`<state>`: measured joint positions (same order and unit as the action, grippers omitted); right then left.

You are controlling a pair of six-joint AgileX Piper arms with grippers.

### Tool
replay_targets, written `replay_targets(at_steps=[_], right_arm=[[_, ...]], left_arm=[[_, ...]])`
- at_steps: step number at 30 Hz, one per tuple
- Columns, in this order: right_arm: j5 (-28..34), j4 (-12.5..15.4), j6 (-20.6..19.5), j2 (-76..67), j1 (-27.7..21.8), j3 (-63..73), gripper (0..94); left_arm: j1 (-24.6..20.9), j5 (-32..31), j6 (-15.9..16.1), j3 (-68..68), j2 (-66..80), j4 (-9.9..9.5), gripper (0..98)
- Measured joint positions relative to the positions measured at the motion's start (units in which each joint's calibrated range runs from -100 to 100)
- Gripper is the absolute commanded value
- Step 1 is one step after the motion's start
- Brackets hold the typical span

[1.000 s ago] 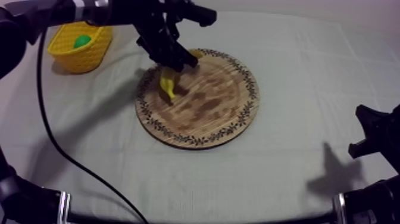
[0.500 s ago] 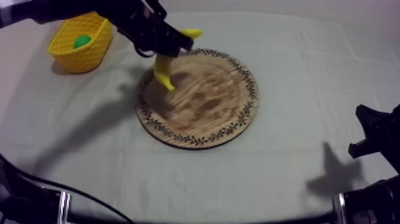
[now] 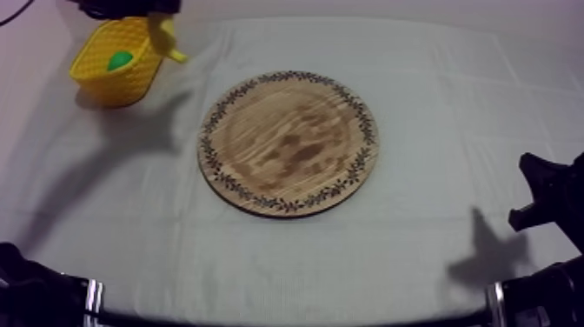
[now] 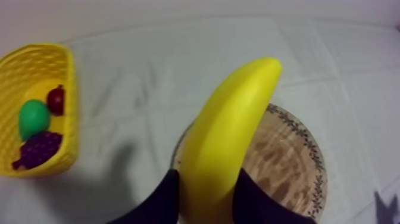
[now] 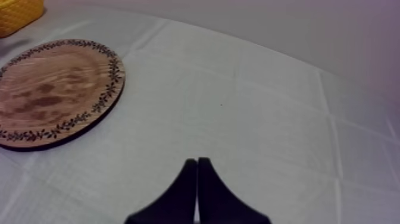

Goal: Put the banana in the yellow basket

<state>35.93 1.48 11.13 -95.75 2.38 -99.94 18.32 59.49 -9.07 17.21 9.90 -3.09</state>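
Note:
The yellow banana (image 3: 166, 40) hangs in the air at the right rim of the yellow basket (image 3: 122, 87), with my left gripper (image 3: 159, 19) shut on it at the table's far left. In the left wrist view the banana (image 4: 229, 143) sticks out between my two black fingers (image 4: 159, 201), above the cloth between the basket (image 4: 70, 101) and the round wooden board (image 4: 291, 173). The board (image 3: 289, 142) lies bare mid-table. My right gripper (image 5: 197, 164) is shut on nothing, its fingers a narrow wedge over the cloth to the right of the board (image 5: 53, 89).
Inside the basket lie a green pear (image 4: 33, 118), a small red fruit (image 4: 56, 99) and a bunch of purple grapes (image 4: 38, 149). My right arm (image 3: 543, 196) rests low at the table's right edge. Grey-white cloth surrounds the board.
My left gripper has lifted the banana off the board's left part and carried it up and left to the basket's rim. The right arm has not moved.

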Motion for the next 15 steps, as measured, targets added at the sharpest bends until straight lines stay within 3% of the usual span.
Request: replay_targets(at_steps=[8,15], right_arm=[[0.0,0.0,0.0,0.0,0.0,0.0,0.3],[0.0,0.0,0.0,0.0,0.0,0.0,0.3]], left_arm=[[-8.3,3.1,2.6,-1.8,-2.1,0.48,19.3],[-13.2,6.0,4.5,-13.6,-12.8,0.63,19.0]])
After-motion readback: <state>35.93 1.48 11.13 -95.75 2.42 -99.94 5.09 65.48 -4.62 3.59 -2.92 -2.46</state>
